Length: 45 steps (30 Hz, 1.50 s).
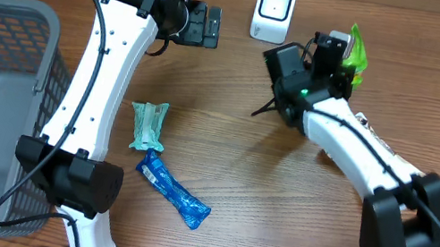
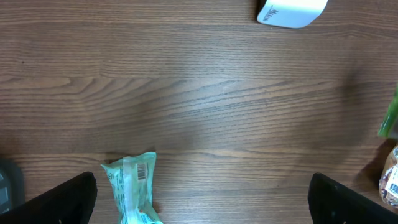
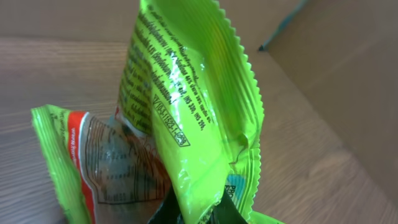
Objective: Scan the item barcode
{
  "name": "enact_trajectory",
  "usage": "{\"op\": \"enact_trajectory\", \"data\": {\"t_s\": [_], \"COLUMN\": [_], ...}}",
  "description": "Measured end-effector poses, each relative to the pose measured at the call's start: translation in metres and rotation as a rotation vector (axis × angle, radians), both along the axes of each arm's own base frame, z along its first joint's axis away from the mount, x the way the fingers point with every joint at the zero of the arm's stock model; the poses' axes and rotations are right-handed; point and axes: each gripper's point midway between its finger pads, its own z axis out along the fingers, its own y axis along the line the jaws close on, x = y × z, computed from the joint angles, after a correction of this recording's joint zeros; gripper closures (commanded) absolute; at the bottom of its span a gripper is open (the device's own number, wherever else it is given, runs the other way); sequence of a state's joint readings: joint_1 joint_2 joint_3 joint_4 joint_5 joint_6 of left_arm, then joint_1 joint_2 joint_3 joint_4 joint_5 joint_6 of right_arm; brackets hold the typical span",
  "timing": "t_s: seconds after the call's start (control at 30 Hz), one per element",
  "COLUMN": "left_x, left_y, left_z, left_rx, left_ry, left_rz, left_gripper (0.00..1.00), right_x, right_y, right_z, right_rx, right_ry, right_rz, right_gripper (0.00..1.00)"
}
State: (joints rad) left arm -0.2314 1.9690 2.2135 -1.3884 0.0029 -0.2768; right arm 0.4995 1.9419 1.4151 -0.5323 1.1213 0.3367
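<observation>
Right pincer pinches a crinkly, glossy green packet with zigzag edges; left pincer gapes wide.

Soft, even light falls from above, laying only faint, blurred shadows on the table. The overhead view is sharp. In the right wrist view the glossy packet carries white glare along its creases, and its print looks slightly soft, perhaps from closeness. The left wrist view dims toward its lower corners.
</observation>
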Motion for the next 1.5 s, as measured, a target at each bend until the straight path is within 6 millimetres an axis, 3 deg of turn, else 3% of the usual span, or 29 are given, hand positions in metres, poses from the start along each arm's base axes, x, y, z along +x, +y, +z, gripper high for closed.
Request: {"op": "enact_trajectory", "data": {"t_s": [0.1,0.23,0.43,0.5,0.53,0.6,0.77,0.87,1.0,1.13,1.3,1.5], "left_x": [0.000,0.000,0.000,0.000,0.000,0.000,0.000,0.000,0.000,0.000,0.000,0.000], "left_y": [0.000,0.000,0.000,0.000,0.000,0.000,0.000,0.000,0.000,0.000,0.000,0.000], "left_z": [0.000,0.000,0.000,0.000,0.000,0.000,0.000,0.000,0.000,0.000,0.000,0.000], "left_rx": [0.000,0.000,0.000,0.000,0.000,0.000,0.000,0.000,0.000,0.000,0.000,0.000], "left_ry": [0.000,0.000,0.000,0.000,0.000,0.000,0.000,0.000,0.000,0.000,0.000,0.000], "left_rz": [0.000,0.001,0.000,0.000,0.001,0.000,0.001,0.000,0.001,0.000,0.000,0.000], "left_gripper": [0.00,0.00,0.00,0.00,0.00,0.00,0.01,0.00,0.00,0.00,0.00,0.00], "right_x": [0.015,0.021,0.008,0.001,-0.002,-0.008,-0.017,-0.019,-0.020,-0.008,0.029,0.045], "right_y": [-0.005,0.005,0.046,0.062,0.071,0.086,0.114,0.120,0.116,0.103,0.066,0.009], "right_z": [-0.019,-0.033,-0.048,-0.054,-0.056,-0.057,-0.058,-0.060,-0.069,-0.065,-0.044,-0.052], "right_rx": [-0.081,-0.196,-0.304,-0.314,-0.318,-0.330,-0.346,-0.337,-0.277,-0.066,0.372,0.786], "right_ry": [0.115,0.251,0.434,0.471,0.479,0.491,0.485,0.493,0.540,0.536,0.417,0.385], "right_rz": [0.068,0.179,0.384,0.448,0.474,0.519,0.587,0.613,0.644,0.636,0.593,0.616], "right_gripper": [0.96,0.96,0.96,0.82,0.66,0.45,0.16,0.05,0.00,0.00,0.06,0.02]}}
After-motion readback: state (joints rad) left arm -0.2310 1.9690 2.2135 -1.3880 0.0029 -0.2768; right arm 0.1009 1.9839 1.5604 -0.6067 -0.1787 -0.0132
